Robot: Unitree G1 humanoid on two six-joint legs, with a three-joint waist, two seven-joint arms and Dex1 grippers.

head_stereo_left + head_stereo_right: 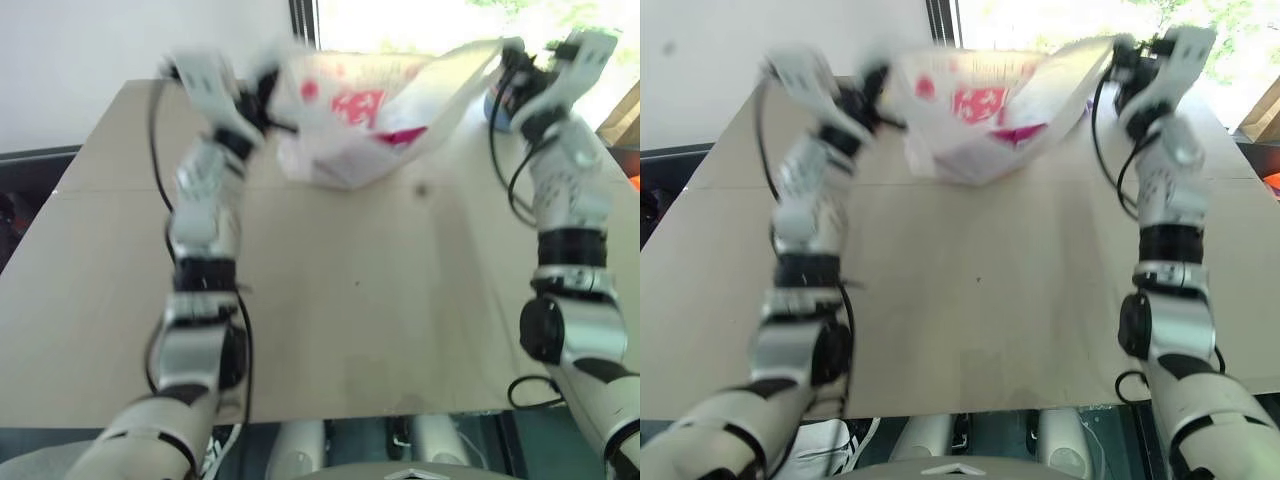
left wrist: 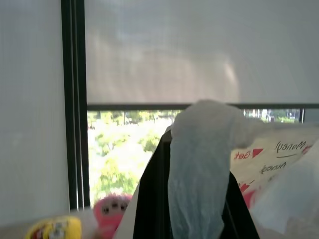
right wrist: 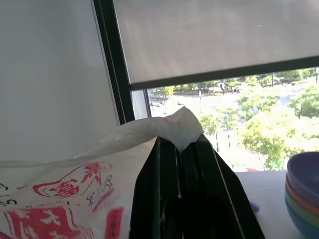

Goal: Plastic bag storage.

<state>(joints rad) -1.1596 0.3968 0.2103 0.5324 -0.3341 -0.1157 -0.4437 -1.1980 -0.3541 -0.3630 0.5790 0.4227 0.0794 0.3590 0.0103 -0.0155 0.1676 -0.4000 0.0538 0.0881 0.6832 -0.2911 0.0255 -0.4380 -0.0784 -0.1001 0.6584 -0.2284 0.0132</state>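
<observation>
Film from the plastic bag (image 3: 75,194) is pinched between the two black fingers (image 3: 199,184) of the right gripper (image 3: 180,144), which are pressed together, with a tuft of white film poking out past their tips. On the other side, the left gripper (image 2: 197,144) is likewise clamped on the bag, a twisted strip of translucent film draping down over its dark fingers (image 2: 152,199) and hiding their tips. Between the two grippers, seen from the head, the plastic bag hangs stretched from one raised hand to the other, its mouth pulled wide, its red-printed body sagging in the middle above the far part of the wooden table (image 1: 350,300); whether its lowest fold touches the tabletop I cannot tell. Something pink shows through the film inside the bag. Beyond the right gripper stands a stack of coloured bowls (image 3: 304,191) by the window. Past the left gripper, a pink plush toy (image 2: 112,209) and a yellow plush toy (image 2: 52,229) sit at the window.
</observation>
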